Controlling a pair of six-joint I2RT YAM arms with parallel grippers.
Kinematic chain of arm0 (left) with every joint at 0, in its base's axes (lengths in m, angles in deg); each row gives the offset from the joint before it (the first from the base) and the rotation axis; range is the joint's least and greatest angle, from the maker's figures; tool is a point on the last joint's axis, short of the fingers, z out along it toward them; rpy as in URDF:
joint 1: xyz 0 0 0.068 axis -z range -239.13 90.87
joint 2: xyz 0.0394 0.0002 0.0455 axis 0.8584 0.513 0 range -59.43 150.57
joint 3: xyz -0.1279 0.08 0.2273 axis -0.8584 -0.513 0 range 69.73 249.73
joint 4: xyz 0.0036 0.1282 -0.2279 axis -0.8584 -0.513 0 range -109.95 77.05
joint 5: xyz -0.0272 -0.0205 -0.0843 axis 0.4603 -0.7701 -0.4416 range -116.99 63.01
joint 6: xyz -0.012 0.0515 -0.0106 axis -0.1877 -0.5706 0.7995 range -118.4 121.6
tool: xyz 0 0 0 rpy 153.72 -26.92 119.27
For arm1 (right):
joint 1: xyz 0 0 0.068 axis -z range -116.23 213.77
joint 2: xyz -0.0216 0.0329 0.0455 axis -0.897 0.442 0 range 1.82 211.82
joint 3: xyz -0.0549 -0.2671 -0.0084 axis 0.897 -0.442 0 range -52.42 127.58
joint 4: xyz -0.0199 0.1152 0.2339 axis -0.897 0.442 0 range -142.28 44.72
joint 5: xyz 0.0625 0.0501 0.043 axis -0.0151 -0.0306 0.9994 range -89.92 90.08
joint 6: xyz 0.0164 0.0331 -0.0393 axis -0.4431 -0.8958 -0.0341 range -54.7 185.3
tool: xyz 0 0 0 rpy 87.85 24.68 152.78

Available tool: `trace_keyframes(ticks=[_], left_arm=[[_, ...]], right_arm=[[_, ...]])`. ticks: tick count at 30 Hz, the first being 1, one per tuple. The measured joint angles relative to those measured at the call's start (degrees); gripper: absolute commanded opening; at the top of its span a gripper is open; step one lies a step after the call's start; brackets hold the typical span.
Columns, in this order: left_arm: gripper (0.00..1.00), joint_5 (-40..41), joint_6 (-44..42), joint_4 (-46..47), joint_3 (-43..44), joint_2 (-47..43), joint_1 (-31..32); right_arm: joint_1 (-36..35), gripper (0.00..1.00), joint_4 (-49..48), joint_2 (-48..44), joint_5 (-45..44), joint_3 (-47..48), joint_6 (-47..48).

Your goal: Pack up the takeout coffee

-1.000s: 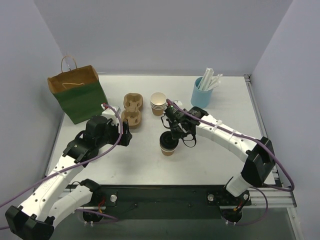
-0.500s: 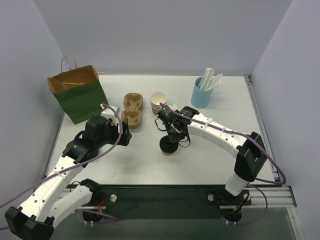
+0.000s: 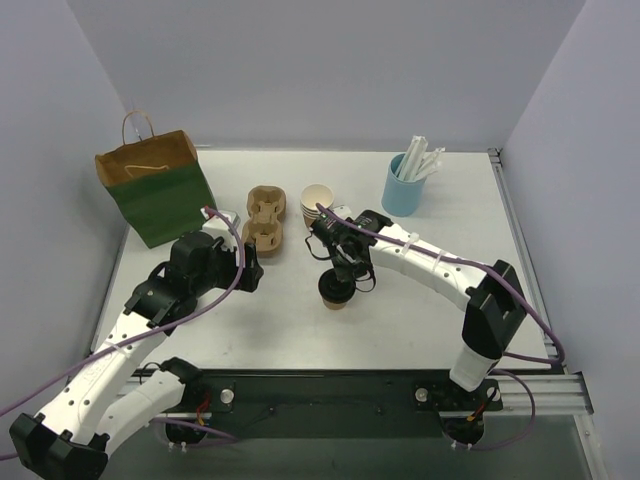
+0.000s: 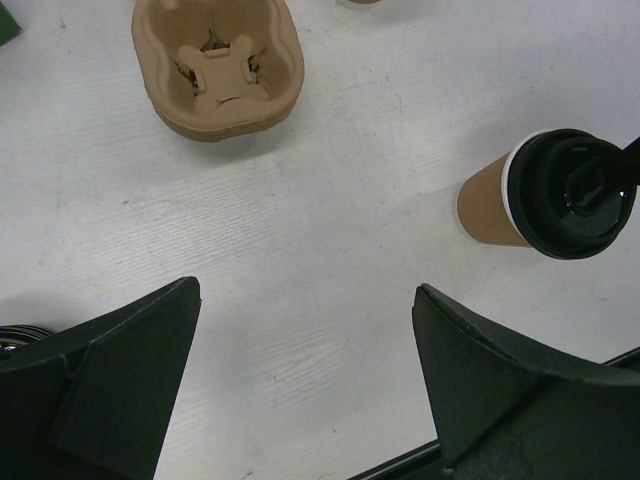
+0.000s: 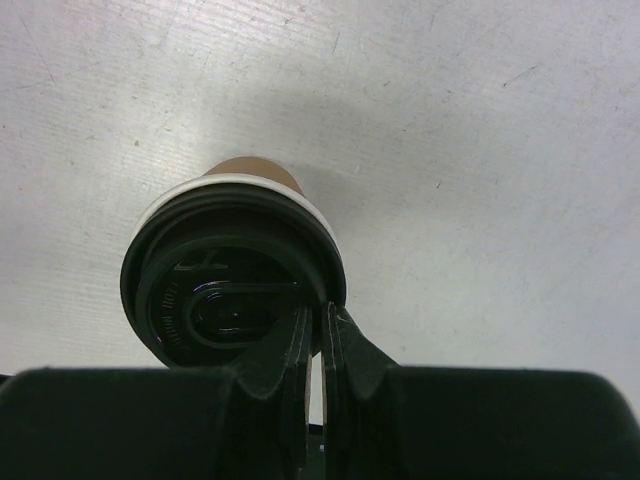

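Centrally, just below mid-frame of the overhead view: takeout coffee, upright on the tabletop, black lid in place. Directly above it, right hand, fingers drawn together to a mere sliver of gap, tips resting on the near edge of the lid in the right wrist view; nothing visibly pinched between them. Left of centre, left hand, spread wide and holding nothing, looking down on bare tabletop, with the pulp carrier at upper left of its own view and the cup at the right edge. At upper left of the overhead view, green-and-brown paper bag, standing upright; just right of it the carrier, then a stack of lidless cups; well apart at upper right, blue holder of white sticks, probably straws. Judged as the opening step: contact with the lid, perhaps to press it home; cup not yet lifted, nothing yet packed. Probably called for next: parting the fingers, dropping lower to straddle the paper wall beneath the lid, closing gently enough not to crush it, lifting level, carrying up and left toward a carrier well or the bag. Chief hazards: tipping by an off-centre push, or popping the lid.
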Motion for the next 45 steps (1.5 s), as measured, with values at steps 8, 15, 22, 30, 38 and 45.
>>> trace_keyframes(ticks=[8, 15, 22, 30, 38, 45], left_arm=[[0.97, 0.0, 0.0, 0.0, 0.0, 0.0, 0.0], [0.97, 0.0, 0.0, 0.0, 0.0, 0.0, 0.0], [0.97, 0.0, 0.0, 0.0, 0.0, 0.0, 0.0], [0.97, 0.0, 0.0, 0.0, 0.0, 0.1, 0.0], [0.97, -0.1, 0.0, 0.0, 0.0, 0.1, 0.0], [0.93, -1.9, 0.4, 0.1, 0.0, 0.9, 0.0]], right_arm=[[0.0, 0.00, 0.0, 0.0, -0.5, 0.2, -0.2], [0.0, 0.00, -0.1, 0.3, -0.8, 0.8, -0.2], [0.0, 0.00, -0.1, 0.9, -0.8, 0.9, -0.2], [0.5, 0.02, -0.6, 1.1, -0.7, 0.9, -0.3], [0.8, 0.32, -0.9, 1.1, -0.8, 0.9, -1.5], [1.7, 0.47, -1.0, -0.4, 0.6, 0.9, -1.6]])
